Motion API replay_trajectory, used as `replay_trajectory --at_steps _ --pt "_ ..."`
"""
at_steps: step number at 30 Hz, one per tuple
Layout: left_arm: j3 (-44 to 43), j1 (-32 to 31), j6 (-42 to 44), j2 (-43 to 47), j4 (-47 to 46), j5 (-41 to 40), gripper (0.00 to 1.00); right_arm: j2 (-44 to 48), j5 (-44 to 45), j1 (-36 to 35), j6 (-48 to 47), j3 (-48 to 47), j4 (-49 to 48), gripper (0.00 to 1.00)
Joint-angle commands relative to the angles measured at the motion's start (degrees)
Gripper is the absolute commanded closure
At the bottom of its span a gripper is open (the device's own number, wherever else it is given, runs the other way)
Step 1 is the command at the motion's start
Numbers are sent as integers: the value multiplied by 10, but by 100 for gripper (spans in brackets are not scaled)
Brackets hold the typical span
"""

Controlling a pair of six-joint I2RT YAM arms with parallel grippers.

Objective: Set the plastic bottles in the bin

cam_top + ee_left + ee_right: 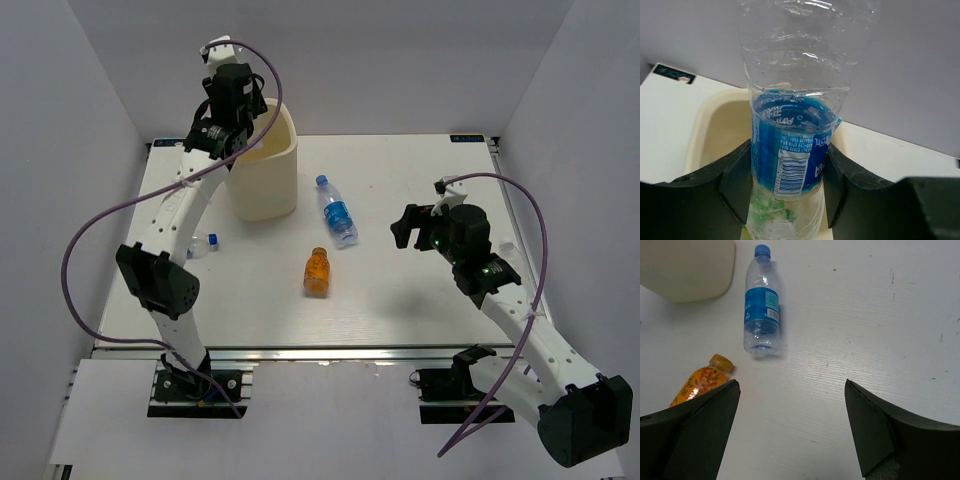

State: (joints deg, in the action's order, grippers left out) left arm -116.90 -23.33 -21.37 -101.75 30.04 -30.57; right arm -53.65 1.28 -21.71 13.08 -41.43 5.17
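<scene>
Left wrist: we clasp a clear bottle (790, 150) in the left gripper (787, 180) over the bin (715, 125); right gripper (402, 228), out of this view, gapes

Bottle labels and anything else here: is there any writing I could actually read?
Held bottle, blue label: barcode and white print, too blurred to read.
Lying clear bottle: label print too small.
Orange bottle: nothing legible.
Black table sticker: unreadable.

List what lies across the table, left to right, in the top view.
Small blue-capped bottle → bin → orange bottle → right gripper. The blue-labelled bottle overlaps the orange one sideways, so it is left out.
</scene>
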Motion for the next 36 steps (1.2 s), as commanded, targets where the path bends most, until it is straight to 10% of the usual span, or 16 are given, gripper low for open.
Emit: replay_trajectory --at_steps 1,8,12,20,27,36 --pt "-40 33 44 -12 -31 14 61 13 -8 4 -9 -1 -10 11" --pt "-19 36 55 -12 -49 5 42 2 -8 4 -13 -3 -6 11" --pt "22 37 53 18 -50 5 5 -1 -8 4 -13 -5 -6 11" --pt "67 41 18 80 -3 -39 2 -3 -8 4 -15 -3 -7 11" --pt "210 130 -194 172 125 -65 2 -8 -2 4 -15 -1 -8 10" --pt "469 336 -365 224 124 146 2 -20 14 4 -17 -1 -7 11"
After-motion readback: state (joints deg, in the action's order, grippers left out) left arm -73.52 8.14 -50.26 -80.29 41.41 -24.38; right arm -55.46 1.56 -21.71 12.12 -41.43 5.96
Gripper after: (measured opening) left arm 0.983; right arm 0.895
